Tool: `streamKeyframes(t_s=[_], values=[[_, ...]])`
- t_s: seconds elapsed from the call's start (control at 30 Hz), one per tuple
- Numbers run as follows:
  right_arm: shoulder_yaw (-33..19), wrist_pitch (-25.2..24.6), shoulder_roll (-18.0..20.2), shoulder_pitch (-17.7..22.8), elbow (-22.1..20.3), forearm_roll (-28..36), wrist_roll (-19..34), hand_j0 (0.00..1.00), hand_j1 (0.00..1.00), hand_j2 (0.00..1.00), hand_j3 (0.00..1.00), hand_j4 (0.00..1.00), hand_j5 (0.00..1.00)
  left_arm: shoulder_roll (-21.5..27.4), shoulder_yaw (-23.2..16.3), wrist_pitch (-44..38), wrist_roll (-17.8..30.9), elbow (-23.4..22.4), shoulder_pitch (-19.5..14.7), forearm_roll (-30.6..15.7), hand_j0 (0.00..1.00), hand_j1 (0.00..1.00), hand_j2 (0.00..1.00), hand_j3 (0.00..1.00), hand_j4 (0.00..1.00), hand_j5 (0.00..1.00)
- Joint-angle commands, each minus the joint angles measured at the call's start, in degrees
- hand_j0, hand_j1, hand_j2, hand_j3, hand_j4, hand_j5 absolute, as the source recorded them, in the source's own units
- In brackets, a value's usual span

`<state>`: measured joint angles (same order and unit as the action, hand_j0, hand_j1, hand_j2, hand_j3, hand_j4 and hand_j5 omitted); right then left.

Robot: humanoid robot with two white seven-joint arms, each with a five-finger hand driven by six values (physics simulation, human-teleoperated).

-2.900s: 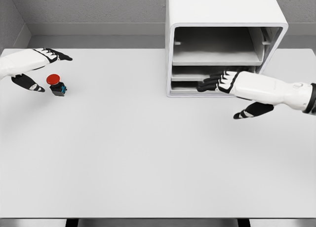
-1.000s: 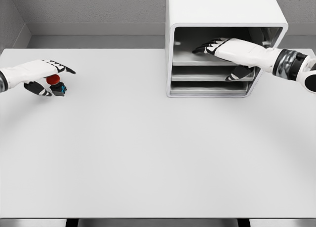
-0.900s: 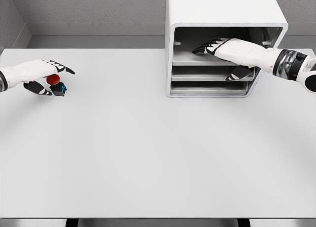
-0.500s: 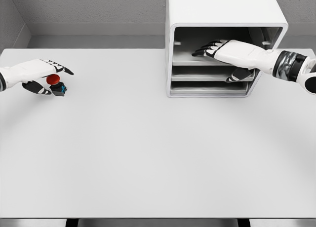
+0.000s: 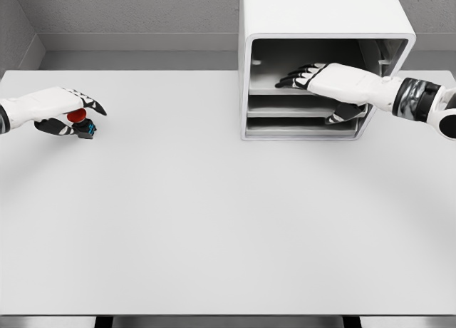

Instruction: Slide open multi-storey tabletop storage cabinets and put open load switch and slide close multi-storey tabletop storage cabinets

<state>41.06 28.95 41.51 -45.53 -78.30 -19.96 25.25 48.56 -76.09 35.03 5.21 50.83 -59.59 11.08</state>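
cabinet: white boxy multi-storey tabletop storage cabinet (image 5: 324, 14) at back right of the pale grey table (image 5: 214, 221); front faces the camera; stacked trays visible inside, none looks pulled out past the front edge
top tray: light grey sliding top tray (image 5: 267, 85) sits inside the upper bay
right hand: right hand (image 5: 331, 78) reaches in from the right, palm down, fingers stretched flat over the top tray; thumb hangs below the tray's front lip at the right; extended, not fisted; whether it truly pinches the tray: cannot tell
switch: small load switch with red round button on a black body with a blue spot (image 5: 80, 123) sits on the table at far left, well apart from the cabinet
left hand: left hand (image 5: 63, 110) cupped around the switch, fingers over the red cap, thumb low beside the body; not yet closed in a grip; switch near or on the tabletop, lift not clear
key relation: switch lies far left of the cabinet, so left hand is the near one by a lot; right hand is on the tray; carry path runs left to right across bare table
step guess: tray slide-out by right hand, likely before the switch travels; most of the task is not yet done
risk: flat fingers may slip on the tray without a firm hold
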Motion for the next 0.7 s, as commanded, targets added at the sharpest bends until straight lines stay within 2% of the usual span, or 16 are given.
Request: streamKeyframes(t_s=[0.0,0.13,0.27,0.4,0.47,0.53,0.67], values=[[-0.1,1.9,0.24,0.0,-0.19,0.36,-0.03,1.0,1.0,1.0,1.0,1.0,1.0,0.04,0.07,-0.03,-0.02,0.15,0.0,-0.36,0.72,0.72,0.72,0.72,0.72,0.72],[-0.19,5.42,0.68,0.0,-0.45,0.45,0.06,1.0,1.0,1.0,1.0,1.0,1.0,0.04,-1.34,-0.03,-0.02,0.06,0.09,-0.36,0.7,0.7,0.7,0.7,0.7,0.7],[-0.19,6.03,1.47,0.0,-1.42,0.45,0.06,1.0,1.0,1.0,1.0,1.0,1.0,0.04,-1.25,-0.03,-0.02,0.06,0.0,-0.36,0.6,0.6,0.6,0.6,0.6,0.6],[-0.9,6.05,2.43,0.79,-1.5,0.62,-0.03,1.0,1.0,1.0,1.0,1.0,1.0,0.39,-1.16,-0.03,-0.02,0.06,-0.35,-0.36,0.57,0.57,0.57,0.57,0.57,0.57],[-0.98,6.05,2.44,0.7,-1.33,4.13,-0.03,1.0,1.0,1.0,1.0,1.0,1.0,0.48,-1.16,-0.03,-0.02,0.06,-0.79,-0.36,0.55,0.55,0.55,0.55,0.55,0.55],[-0.81,1.29,2.08,0.35,-1.42,4.49,0.15,1.0,1.0,1.0,1.0,1.0,1.0,0.48,-1.16,-0.03,-0.02,0.06,-0.88,-0.36,0.51,0.51,0.51,0.51,0.51,0.51],[-0.46,-3.28,1.82,0.18,-1.33,4.05,1.73,1.0,1.0,1.0,1.0,1.0,1.0,0.39,-1.34,-0.03,-0.02,0.06,-0.88,-0.36,0.51,0.51,0.51,0.51,0.51,0.51]])
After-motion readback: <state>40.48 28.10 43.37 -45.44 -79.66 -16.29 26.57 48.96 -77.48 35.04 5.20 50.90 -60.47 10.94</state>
